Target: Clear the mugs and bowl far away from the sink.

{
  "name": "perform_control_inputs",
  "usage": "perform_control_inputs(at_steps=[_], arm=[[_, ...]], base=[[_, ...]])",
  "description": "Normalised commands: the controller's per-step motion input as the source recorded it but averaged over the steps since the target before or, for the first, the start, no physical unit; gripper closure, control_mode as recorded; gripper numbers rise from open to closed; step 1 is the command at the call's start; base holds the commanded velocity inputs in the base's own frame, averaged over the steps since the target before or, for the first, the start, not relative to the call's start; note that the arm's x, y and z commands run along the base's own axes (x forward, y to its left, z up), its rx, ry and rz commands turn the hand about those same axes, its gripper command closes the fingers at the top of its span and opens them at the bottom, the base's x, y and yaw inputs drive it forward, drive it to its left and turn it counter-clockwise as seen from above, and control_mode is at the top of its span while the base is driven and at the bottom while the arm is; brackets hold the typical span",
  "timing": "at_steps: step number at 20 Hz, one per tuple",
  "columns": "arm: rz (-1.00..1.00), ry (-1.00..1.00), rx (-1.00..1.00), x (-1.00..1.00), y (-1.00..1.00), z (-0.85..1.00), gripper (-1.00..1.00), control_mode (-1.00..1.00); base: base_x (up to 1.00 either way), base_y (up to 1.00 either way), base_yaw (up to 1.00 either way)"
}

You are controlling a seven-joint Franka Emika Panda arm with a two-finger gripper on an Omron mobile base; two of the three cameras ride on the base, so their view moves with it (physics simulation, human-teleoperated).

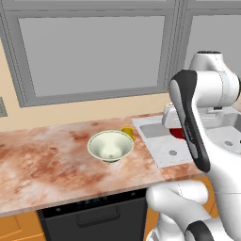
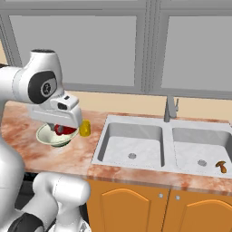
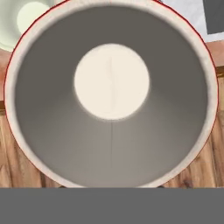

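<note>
My gripper [image 2: 61,128] is shut on the glossy red mug [image 2: 67,131], holding it in the air beside the sink's [image 2: 105,136] left rim. In the left base view my forearm half hides the red mug [image 1: 177,133]. The hand view looks straight down into the red mug [image 3: 111,83], at its pale inside. The cream bowl [image 1: 110,146] with a greenish outside stands on the marble counter [image 1: 42,160], left of the sink [image 1: 162,148]. Just behind the bowl stands the yellow mug [image 1: 128,133], close to the sink's corner. Bowl [image 2: 49,137] and yellow mug [image 2: 85,128] sit beyond my hand.
A tall grey faucet [image 2: 170,108] rises at the sink's middle back. A small brown object [image 2: 221,166] lies in the right basin. A window wall backs the counter. A dark dishwasher [image 1: 94,214] and orange cabinets [image 2: 136,204] stand below its front edge.
</note>
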Motion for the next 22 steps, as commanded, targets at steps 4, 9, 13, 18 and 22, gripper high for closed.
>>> perform_control_inputs(at_steps=[4, 9, 13, 18, 22], arm=[[-0.01, 0.0, 0.0, -0.43, 0.0, 0.06, 1.0, -1.0], [0.0, -0.01, 0.0, -0.38, 0.0, 0.0, 1.0, -1.0], [0.0, -0.14, -0.05, -0.16, 0.0, 0.0, 1.0, -1.0], [0.01, -0.18, -0.06, -0.02, -0.04, 0.0, 1.0, -1.0], [-0.04, -0.01, -0.01, 0.0, -0.14, -0.02, 1.0, 1.0]], base=[[0.0, 0.0, 0.0], [0.0, 0.0, 0.0], [0.0, 0.0, 0.0], [0.0, 0.0, 0.0], [0.23, -0.02, -0.31]])
